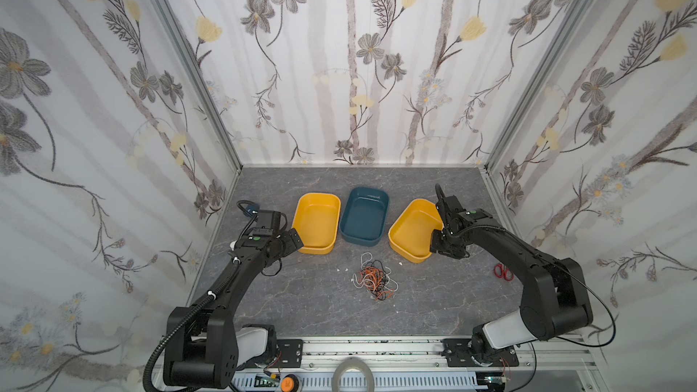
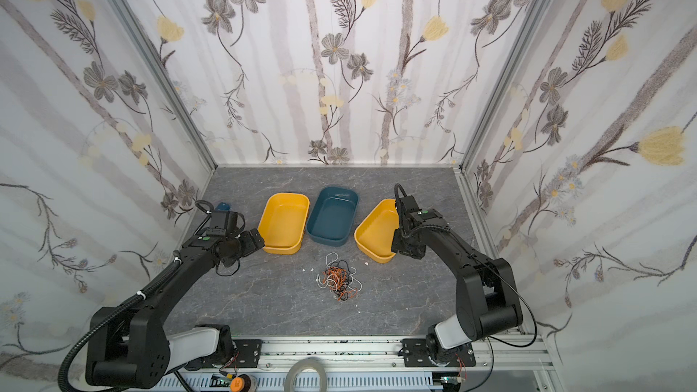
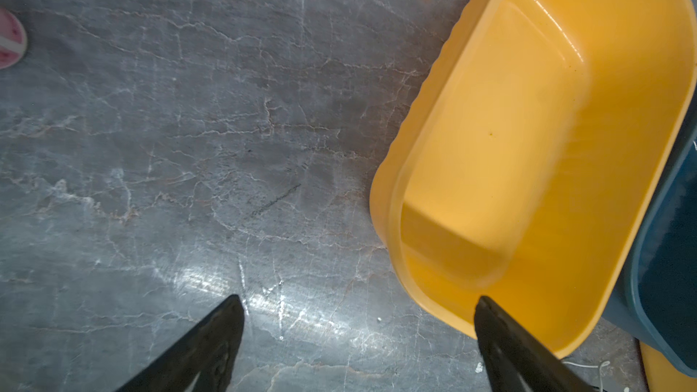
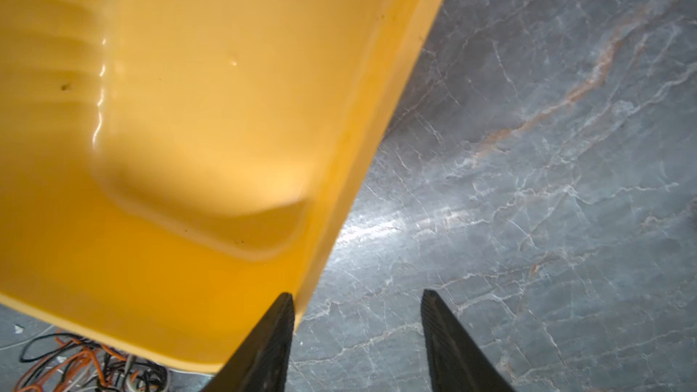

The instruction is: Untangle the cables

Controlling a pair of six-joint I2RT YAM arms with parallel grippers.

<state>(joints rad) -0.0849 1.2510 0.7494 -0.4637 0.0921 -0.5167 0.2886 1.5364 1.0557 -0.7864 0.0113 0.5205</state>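
Cables: lay as one loose knot of thin orange, black and white strands on the grey tabletop.
Left tool: stood spread wide, empty.
Right tool: stood parted, empty.

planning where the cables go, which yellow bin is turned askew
The right yellow bin: it sits turned diagonally, while the left yellow bin lies roughly parallel to the teal bin between them.
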